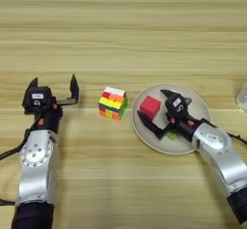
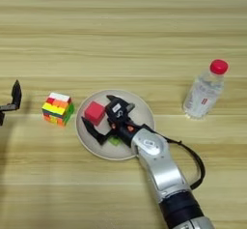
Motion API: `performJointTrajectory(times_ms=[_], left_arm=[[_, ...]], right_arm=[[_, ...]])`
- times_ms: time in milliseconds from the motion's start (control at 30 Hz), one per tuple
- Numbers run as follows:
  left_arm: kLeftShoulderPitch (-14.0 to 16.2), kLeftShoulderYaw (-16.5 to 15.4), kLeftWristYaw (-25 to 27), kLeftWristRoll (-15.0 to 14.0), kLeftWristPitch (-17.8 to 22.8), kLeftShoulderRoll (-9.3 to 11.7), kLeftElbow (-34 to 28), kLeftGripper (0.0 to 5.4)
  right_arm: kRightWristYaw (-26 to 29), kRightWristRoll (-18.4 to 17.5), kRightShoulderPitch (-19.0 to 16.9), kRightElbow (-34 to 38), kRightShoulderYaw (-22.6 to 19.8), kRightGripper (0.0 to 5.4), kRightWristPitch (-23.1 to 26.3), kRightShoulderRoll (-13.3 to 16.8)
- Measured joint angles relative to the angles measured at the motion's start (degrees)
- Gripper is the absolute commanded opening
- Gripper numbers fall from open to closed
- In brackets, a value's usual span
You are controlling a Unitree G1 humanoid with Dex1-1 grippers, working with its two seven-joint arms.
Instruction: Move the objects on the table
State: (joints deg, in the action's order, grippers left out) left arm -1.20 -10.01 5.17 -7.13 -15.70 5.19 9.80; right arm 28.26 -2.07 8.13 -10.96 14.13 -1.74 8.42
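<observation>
On the table [image 1: 120, 39], a small multicoloured puzzle cube [image 1: 113, 103] lies between my two arms. A small red cube [image 1: 150, 107] rests on the left part of a round beige plate [image 1: 197, 106]. My right gripper [image 1: 151, 102] is open over the plate, one finger on each side of the red cube. A bit of the bright-green block [image 1: 171, 135] shows on the plate under that gripper, mostly hidden. A clear bottle with a red cap [image 2: 204, 92] stands upright to the right of the plate. My left gripper [image 1: 53, 81] is open and holds nothing, left of the puzzle cube.
Bare wooden planks stretch across the far half of the table. A black cable [image 2: 195, 158] loops beside my right forearm.
</observation>
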Motion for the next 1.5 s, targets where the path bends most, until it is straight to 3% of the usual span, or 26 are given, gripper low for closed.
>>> performJointTrajectory(times_ms=[533, 1367, 1500], left_arm=[[-0.37, 0.02, -0.11, 0.00, -0.30, -0.01, 0.56, 5.38], [-0.43, 0.06, -0.94, 0.44, -0.42, 0.02, 1.53, 5.40], [-0.43, 0.05, -0.99, 0.43, -0.42, 0.02, 1.53, 5.40]], right_arm=[[0.05, 0.34, 1.61, -2.11, 0.17, 5.40, -0.04, -0.23], [1.66, 0.30, 2.33, -3.02, 0.18, 2.39, -0.04, -0.24], [1.67, 0.22, 2.32, -3.00, 0.16, 2.34, -0.05, -0.25]])
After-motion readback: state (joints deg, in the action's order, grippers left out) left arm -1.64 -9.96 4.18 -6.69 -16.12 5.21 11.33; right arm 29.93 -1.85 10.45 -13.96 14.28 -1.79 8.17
